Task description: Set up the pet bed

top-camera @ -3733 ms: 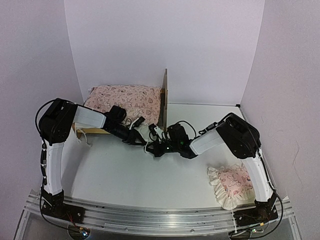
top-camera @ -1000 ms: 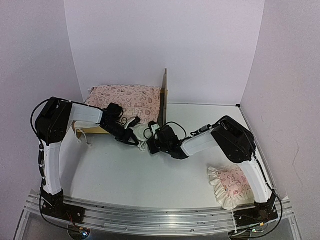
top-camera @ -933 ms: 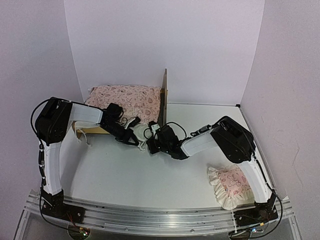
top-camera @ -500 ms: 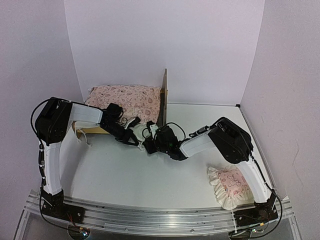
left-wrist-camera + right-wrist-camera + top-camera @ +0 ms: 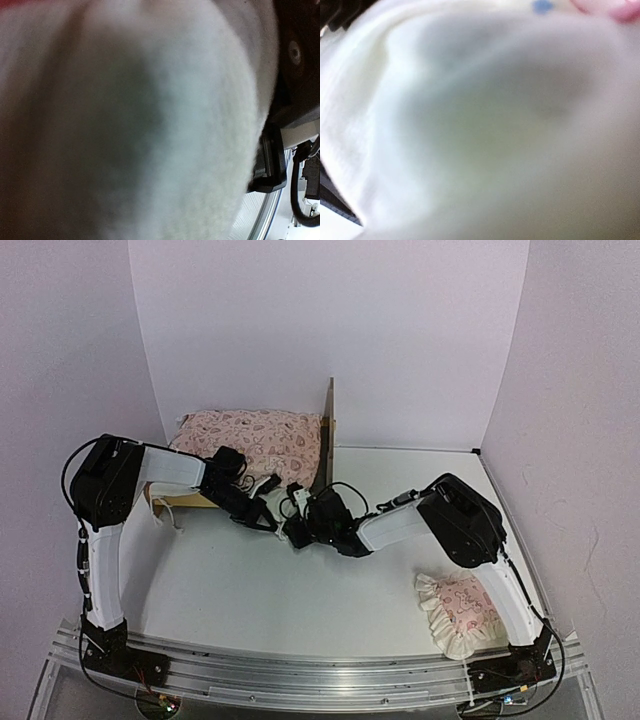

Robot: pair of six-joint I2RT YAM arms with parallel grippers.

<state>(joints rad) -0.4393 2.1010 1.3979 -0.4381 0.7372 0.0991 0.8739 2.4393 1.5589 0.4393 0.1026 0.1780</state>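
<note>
**Desk:** What's on your screen?

**Operator:** A white table (image 5: 250,590), and the pet bed (image 5: 188,501) sits at its far left. The headboard (image 5: 328,430) stands upright at the bed's right end. The pink cushion (image 5: 250,440) lies on top of the bed.

**Desk:** And the arms?

**Operator:** I've got both reaching in to the cushion's near right corner, meeting just in front of the headboard. The pillow (image 5: 460,612) lies well apart from them, near right, beside the right arm's base.

**Desk:** Jaws?

**Operator:** My left gripper (image 5: 264,518) is closed tight, but I can't tell whether any cloth is pinched. On my right gripper (image 5: 297,527) I can't tell how the jaws stand. White cloth fills both wrist cameras, blurred, right against the lenses.
</note>
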